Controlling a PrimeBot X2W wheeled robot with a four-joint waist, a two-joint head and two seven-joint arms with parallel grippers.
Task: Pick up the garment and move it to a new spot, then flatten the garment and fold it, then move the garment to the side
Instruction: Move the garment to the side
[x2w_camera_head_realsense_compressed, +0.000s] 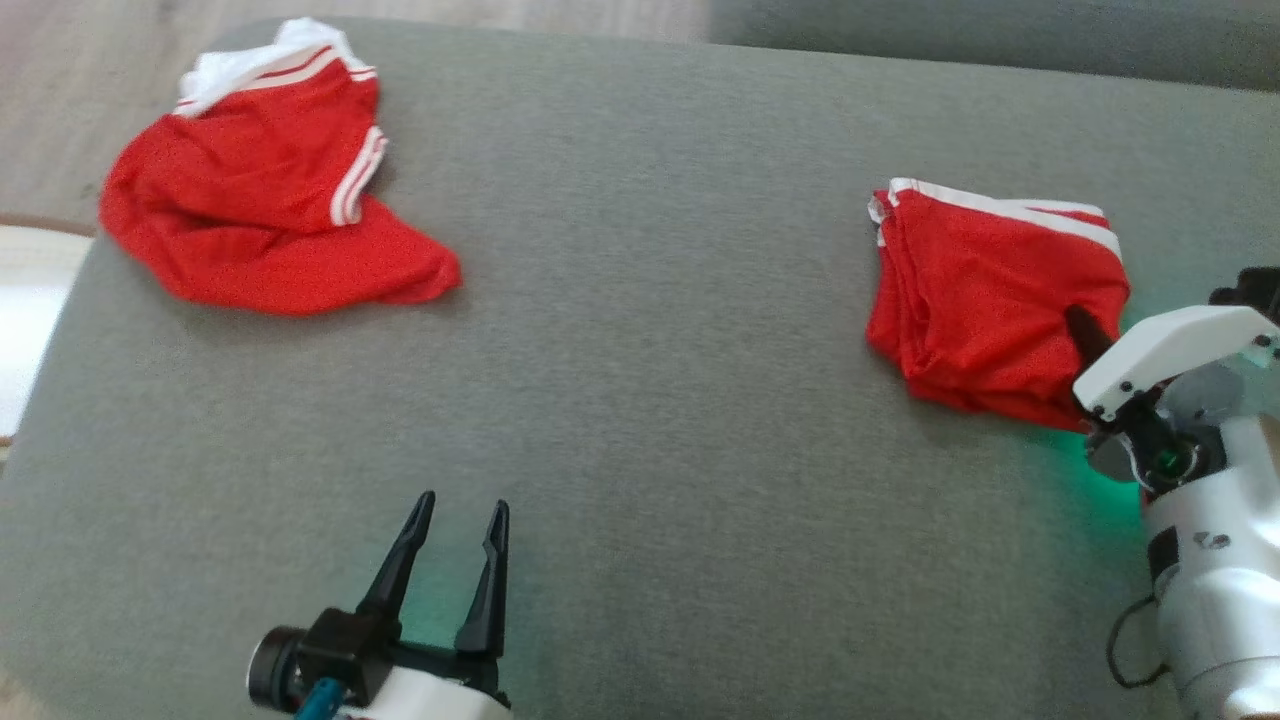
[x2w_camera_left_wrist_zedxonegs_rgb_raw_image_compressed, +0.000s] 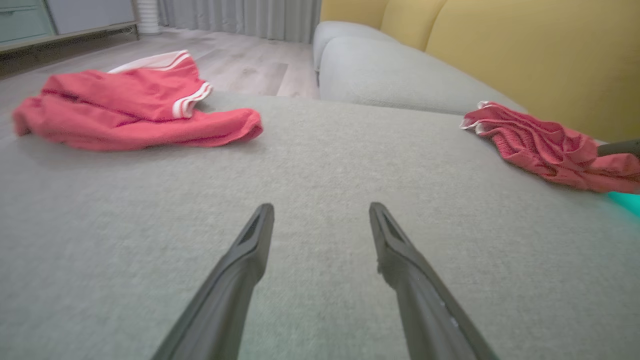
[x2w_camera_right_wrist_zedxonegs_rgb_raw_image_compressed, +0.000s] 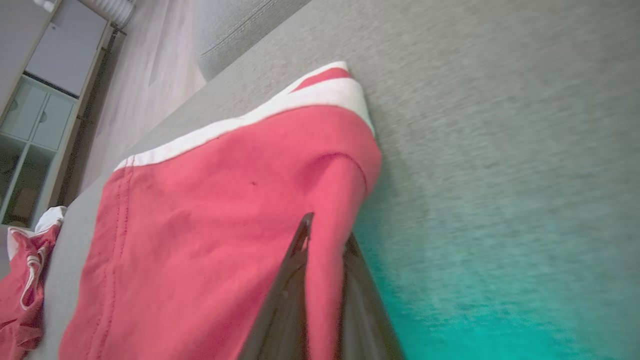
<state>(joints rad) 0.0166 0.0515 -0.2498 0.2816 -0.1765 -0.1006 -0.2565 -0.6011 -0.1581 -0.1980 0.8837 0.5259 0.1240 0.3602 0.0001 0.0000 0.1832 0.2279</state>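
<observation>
Head view: grey sofa cushion carries everything. Folded red shorts, white stripe along the far edge, lie near the cushion's right side. Right gripper comes in over the cushion's right edge. One dark finger lies on top of the shorts' near-right corner, the other is hidden under the fabric. Fingers narrow, pinching that corner. Green glow on the cushion under the wrist. Crumpled red shorts, with white waistband and side stripes, sit at the cushion's far-left corner, well apart from the folded pair. Left gripper is at the cushion's near edge, left of centre, fingers wide with nothing between them.

Left wrist view: own fingers spread over bare cushion, low to it; can't tell if they touch. Crumpled pair is at the cushion's far left. Folded pair is at its right, with a dark fingertip on it. Beyond the cushion are a yellow sofa backrest and wood floor.

Right wrist view: fingers close together, a fold of red fabric clamped between them. The rest of the folded pair lies flat on the cushion, white stripe at the far end. Crumpled pair is at the cushion's far corner. Cabinet stands past the cushion.
</observation>
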